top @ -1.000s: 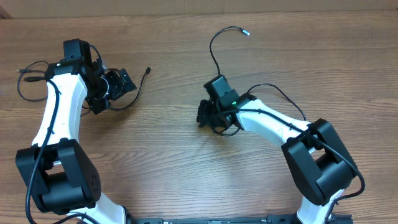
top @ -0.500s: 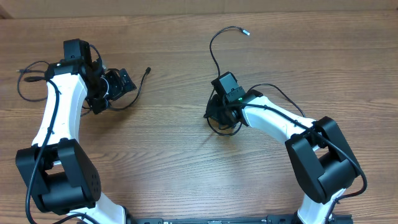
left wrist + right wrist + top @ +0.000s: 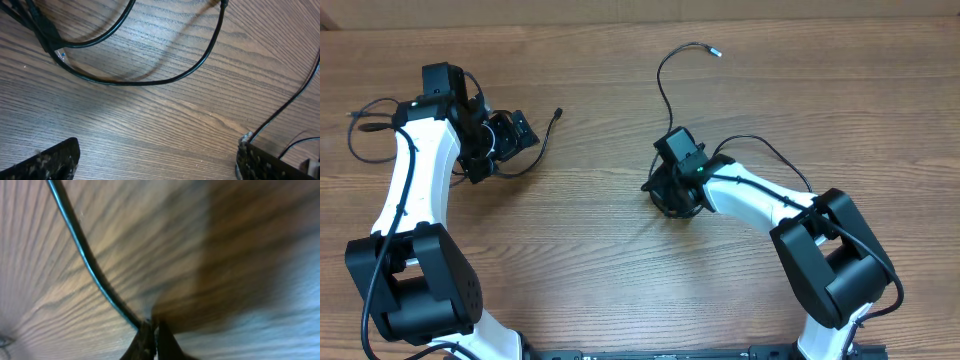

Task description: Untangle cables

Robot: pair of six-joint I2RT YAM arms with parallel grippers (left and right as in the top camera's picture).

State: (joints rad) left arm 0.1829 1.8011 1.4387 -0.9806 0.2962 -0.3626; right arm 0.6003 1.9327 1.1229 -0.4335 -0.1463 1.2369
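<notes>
Cables (image 3: 659,85) lie on a wooden table (image 3: 600,260), two clearly seen from above. One arcs from its silvery plug tip (image 3: 717,52) down to the right gripper (image 3: 151,328), which is clenched on it; the arm's wrist hides that pinch from overhead. A second cable (image 3: 548,132) curls just beside the left gripper (image 3: 512,145), which is spread wide over bare wood.

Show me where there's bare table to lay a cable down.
Bare wood: the middle strip between left gripper and right gripper; the far right of the table, beyond the right cable. Crowded: cable loops flanking the left gripper.
</notes>
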